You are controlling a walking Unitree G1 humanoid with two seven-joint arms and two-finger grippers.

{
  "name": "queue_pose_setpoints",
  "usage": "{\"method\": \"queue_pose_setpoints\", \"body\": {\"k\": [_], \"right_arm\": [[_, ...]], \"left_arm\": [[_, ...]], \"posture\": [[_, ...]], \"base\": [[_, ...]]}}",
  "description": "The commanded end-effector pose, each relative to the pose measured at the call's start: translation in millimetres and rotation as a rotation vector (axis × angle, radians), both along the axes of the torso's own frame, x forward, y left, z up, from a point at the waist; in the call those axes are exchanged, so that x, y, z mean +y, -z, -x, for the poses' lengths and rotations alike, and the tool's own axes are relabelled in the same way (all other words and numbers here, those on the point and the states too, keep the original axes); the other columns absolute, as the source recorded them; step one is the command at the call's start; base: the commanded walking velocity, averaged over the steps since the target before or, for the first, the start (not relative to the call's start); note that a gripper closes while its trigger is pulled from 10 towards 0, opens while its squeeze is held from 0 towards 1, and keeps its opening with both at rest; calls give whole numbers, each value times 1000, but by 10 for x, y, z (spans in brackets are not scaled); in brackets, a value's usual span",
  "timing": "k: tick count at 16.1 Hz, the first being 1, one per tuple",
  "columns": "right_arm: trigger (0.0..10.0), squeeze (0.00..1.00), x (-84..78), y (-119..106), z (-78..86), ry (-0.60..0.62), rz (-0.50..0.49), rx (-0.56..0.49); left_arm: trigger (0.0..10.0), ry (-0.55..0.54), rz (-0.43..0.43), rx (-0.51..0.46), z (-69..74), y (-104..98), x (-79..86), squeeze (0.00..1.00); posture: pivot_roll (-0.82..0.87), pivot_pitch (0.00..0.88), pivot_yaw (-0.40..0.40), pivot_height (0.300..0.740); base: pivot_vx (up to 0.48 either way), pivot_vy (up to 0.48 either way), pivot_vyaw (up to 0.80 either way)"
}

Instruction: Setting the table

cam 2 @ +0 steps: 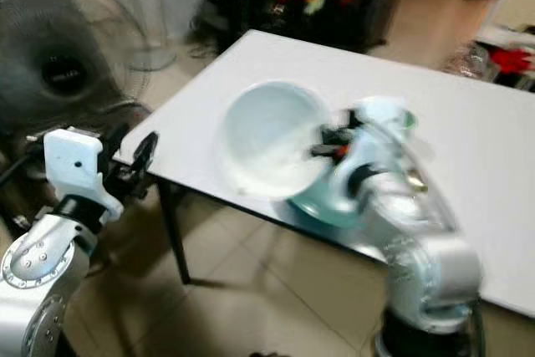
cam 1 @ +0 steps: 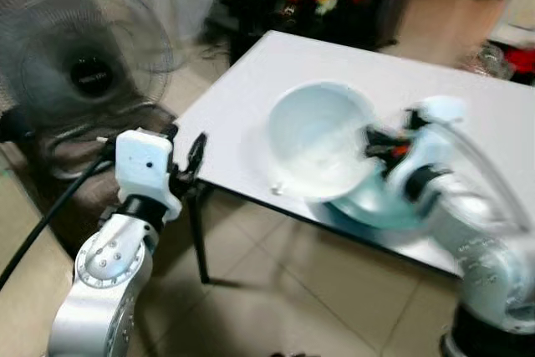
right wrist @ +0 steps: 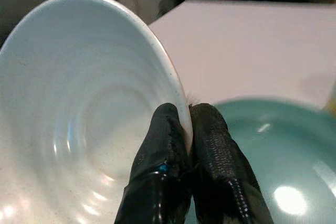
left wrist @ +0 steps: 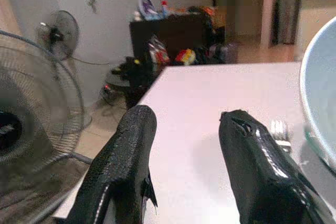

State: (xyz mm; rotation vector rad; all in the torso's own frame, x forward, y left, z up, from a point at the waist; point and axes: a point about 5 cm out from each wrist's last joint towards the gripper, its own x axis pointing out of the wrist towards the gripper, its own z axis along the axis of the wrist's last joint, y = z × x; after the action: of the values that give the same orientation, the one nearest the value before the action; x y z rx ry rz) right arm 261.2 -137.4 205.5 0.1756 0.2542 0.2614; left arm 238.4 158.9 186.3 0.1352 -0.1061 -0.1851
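While the right gripper [right wrist: 186, 129] pinches the rim of the white bowl [cam 1: 322, 140] between its two black fingers, the bowl hangs tilted over the teal plate [right wrist: 273, 156], which lies at the near edge of the white table [cam 1: 251, 89]. One finger sits inside the rim and the other outside, pressed together on the thin wall. That grip is the main risk: it holds at a single point on a smooth, glazed edge, so the bowl's weight hangs off to one side and could make it pivot or slip. A drop from here would strike the plate and might chip either piece.

The plate itself sits close to the table's near edge, so a hard or off-centre landing could push it toward the floor tiles. Judging by the blur around the right arm in the head views, any quick motion would add to the swing.

At the table's left corner, the left gripper [left wrist: 184, 156] hovers with its fingers spread and nothing between them. A fork [left wrist: 280, 131] lies on the table just beyond it, beside the bowl's rim; a careless sweep of either arm could knock it. A standing fan [cam 1: 84, 64] is close on the left, within reach of the left arm.
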Motion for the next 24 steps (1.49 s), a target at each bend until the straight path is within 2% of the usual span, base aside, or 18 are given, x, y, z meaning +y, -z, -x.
{"method": "queue_pose_setpoints", "body": {"k": [1,2,5,9,12,14,19,24], "right_arm": [[10000,0,19,-35,61,-7,-1,-7],[10000,0,49,-22,83,-14,-11,8],[10000,0,75,12,108,12,-23,42],[10000,0,-14,0,32,67,-28,56],[10000,0,-17,-12,-49,50,-16,55],[10000,0,-11,-18,-95,42,-19,59],[10000,0,18,-15,-145,13,-11,67],[10000,0,78,-10,-147,-57,-25,72]], "left_arm": [[10000,-6,3,11,-25,11,-1,0],[10000,-8,3,17,-40,16,4,0],[10000,-14,-39,22,-83,15,19,0],[10000,-19,30,27,-82,17,17,0],[10000,-5,34,23,-76,15,23,0],[10000,-4,32,22,-73,14,31,0],[10000,5,39,23,-55,7,48,0],[10000,3,29,25,-28,5,71,0]], "posture": [[-69,14,-9,740],[-69,14,-8,740],[-73,14,-1,740],[-73,13,3,740],[-70,12,-1,740],[-65,12,-5,740],[-61,15,-10,740],[-57,12,-13,740]], "base": [[0,480,-712],[0,480,-706],[0,-160,-665],[0,-120,-133],[0,0,0],[274,0,0],[347,0,-771],[363,0,0]]}}
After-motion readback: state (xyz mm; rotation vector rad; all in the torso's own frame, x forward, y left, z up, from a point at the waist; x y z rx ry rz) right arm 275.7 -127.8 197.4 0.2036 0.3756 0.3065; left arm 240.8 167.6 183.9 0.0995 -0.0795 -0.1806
